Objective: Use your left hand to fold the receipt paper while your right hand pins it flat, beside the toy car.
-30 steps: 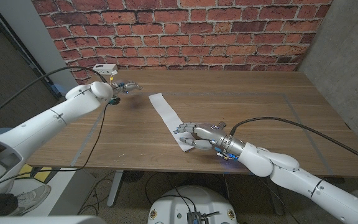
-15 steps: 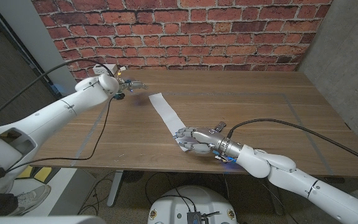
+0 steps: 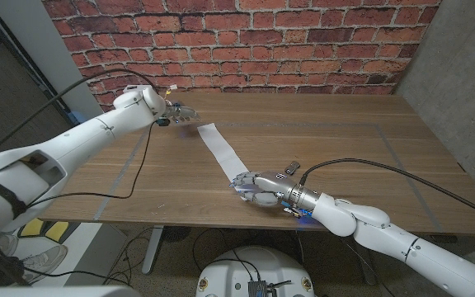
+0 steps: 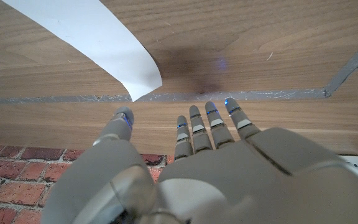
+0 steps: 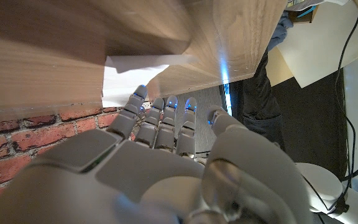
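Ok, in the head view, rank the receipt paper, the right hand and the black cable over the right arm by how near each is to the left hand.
1. Receipt paper: its far end lies just beside the left hand, at the table's far left.
2. Right hand: at the receipt's near end, by the front edge.
3. Black cable: arching over the right forearm, farther right.

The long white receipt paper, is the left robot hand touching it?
Apart. In the left wrist view, bare wooden table separates the left robot hand from the long white receipt paper's end, fingers spread.
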Controlling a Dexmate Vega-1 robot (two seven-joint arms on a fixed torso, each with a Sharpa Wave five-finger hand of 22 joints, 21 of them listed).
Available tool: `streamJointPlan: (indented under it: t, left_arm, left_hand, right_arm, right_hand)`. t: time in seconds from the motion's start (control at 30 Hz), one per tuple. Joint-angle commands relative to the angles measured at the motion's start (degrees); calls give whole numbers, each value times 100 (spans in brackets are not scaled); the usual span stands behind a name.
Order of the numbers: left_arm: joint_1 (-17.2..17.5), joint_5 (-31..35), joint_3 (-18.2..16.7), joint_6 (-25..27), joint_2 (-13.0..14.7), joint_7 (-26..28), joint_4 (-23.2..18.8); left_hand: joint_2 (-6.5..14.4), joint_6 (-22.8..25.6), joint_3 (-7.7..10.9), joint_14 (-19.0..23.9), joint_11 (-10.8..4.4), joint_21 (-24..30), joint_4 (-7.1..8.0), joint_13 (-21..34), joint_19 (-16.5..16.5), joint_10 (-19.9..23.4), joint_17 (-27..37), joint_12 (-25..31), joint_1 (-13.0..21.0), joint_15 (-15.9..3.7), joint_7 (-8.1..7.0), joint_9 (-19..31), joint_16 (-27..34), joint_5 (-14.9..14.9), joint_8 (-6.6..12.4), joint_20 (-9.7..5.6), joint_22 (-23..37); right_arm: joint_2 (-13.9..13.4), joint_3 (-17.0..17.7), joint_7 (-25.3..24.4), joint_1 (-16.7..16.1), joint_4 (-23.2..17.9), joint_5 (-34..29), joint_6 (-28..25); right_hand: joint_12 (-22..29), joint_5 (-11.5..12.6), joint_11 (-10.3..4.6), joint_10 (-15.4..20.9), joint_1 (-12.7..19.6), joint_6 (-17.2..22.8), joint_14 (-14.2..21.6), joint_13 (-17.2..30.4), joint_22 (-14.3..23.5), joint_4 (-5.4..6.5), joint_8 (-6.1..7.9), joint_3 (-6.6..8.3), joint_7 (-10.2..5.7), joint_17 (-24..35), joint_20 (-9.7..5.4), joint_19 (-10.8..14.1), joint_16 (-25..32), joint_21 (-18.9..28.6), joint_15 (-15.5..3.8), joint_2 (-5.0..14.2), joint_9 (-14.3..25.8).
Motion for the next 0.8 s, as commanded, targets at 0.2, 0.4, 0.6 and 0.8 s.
streamJointPlan:
  t: [0.2,0.4,0.6,0.8]
  left_arm:
    - [-1052,362,684,-340,-741,-1130,1415]
    - [-1588,502,1061,-623,-1143,-1800,2258]
    - [-1979,722,1397,-697,-1497,-2222,2833]
    - [-2219,849,1602,-817,-1810,-2380,3336]
  left_hand:
    - [-19,278,-99,551,0,112,14,29,340,423,62,104,150,-83,52,19,170,25,83,20,44]
    - [30,398,-91,394,1,37,-22,36,209,386,66,49,311,-71,74,22,74,23,87,-7,49]
    - [57,526,-72,368,-38,-19,-70,48,135,522,71,69,517,-118,22,26,40,10,102,-50,51]
    - [64,721,-68,522,-157,-24,-93,57,213,802,76,135,772,-180,37,30,74,7,131,-113,52]
  right_arm:
    - [3,-35,-85,28,89,61,54]
    - [-7,-20,-117,16,107,84,66]
    - [-10,-4,-148,8,135,128,100]
    - [-14,11,-160,6,171,169,138]
  right_hand:
    - [-31,-14,23,74,84,59,43,16,18,4,-36,55,7,16,-32,22,47,7,-30,-16,10]
    - [-40,-16,8,73,89,72,51,16,18,11,-43,62,7,19,-25,20,51,4,-24,-18,11]
    - [-46,-18,10,75,93,76,53,17,18,16,-52,67,5,21,-21,21,51,3,-26,-22,11]
    - [-52,-20,-2,89,96,84,54,18,18,26,-65,73,3,25,-28,27,52,2,-37,-24,12]
